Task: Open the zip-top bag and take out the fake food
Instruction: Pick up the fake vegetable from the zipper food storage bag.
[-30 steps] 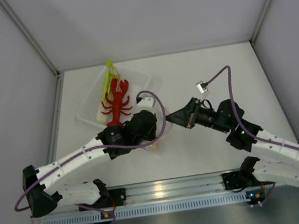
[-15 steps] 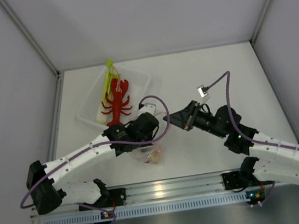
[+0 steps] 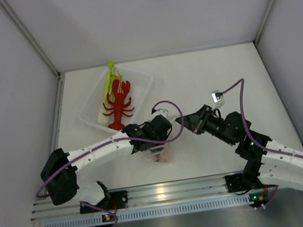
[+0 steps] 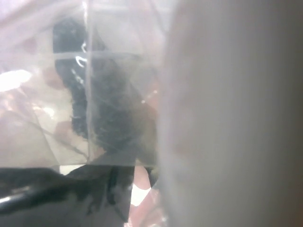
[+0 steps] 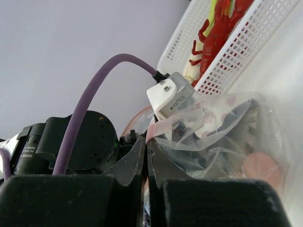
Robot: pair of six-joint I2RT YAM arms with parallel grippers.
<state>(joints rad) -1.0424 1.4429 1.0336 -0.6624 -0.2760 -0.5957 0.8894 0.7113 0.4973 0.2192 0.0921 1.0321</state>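
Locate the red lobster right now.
Top view: the red lobster lies in the white basket at the back left of the table, beside the yellow-green leek, farther back than the bag.

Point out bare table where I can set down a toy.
Widest bare table lies between the white basket and the right wall, beyond the right hand. Crowded: the near centre, where it and the left hand meet at the zip-top bag.
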